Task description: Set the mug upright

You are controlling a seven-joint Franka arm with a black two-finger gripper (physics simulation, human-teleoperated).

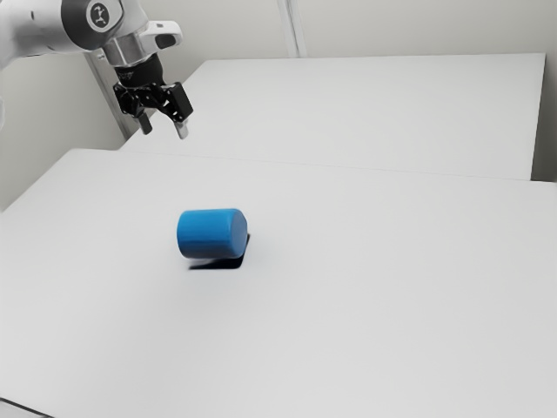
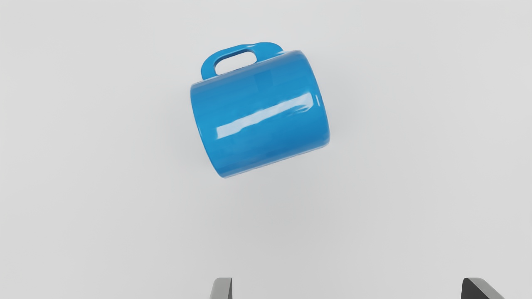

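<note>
Hanging above the table (image 1: 365, 331), my claw (image 1: 164, 131) is holding nothing, and its fingers (image 2: 222, 288) are standing well apart. The mug (image 1: 211, 233) is lying on its side, lower than the claw and out in front of it, so I am judging the step in hand to be the approach for a grasp. What I am taking for the base (image 1: 238, 233) is facing the exterior view's right, and the handle (image 2: 266, 52) is jutting from the flank farther from the claw.

The mug's length is running roughly along the line between my fingers, so closing at this angle would be meaning a pinch end to end, which is giving me little help in tipping it. I am favouring a turn of the claw by about a quarter, then centring over the mug and lowering with a finger to each flank. I am aiming nearer the base, since the handle is sitting toward the other end and could be catching a finger. Being round, the mug is likely to be rolling if one finger is touching early, so I am planning an even squeeze, a small lift, a slow tilt bringing the base down, and a gentle release.
</note>
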